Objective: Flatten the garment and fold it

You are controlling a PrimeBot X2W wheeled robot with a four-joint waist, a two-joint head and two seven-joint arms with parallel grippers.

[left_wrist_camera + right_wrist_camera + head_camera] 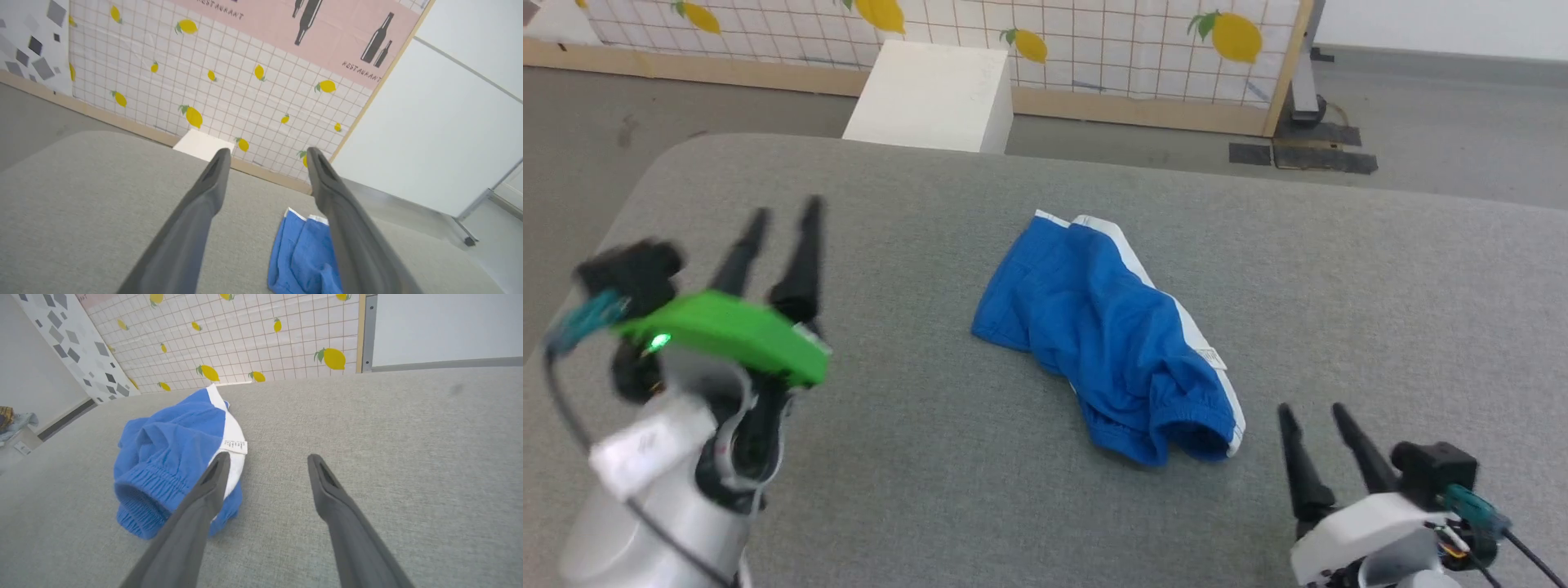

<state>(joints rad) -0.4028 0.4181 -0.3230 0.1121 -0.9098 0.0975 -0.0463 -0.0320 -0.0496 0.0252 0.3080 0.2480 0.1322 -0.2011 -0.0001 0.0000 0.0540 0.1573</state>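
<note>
The small royal-blue soft fabric shorts with white edge stripes (1107, 335) lie crumpled mid-way on the grey cloth-covered table (915, 490) between the left gripper (786, 209) and right gripper (1312, 410), both spread apart and empty; the shorts look light and limp, and are probably best pinched at the gathered elastic waistband (1176, 426).

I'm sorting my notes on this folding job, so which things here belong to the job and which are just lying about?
Job: blue shorts, grey table, left pincer, right pincer, both open.
Lying about: white box, lemon-print panel.
</note>
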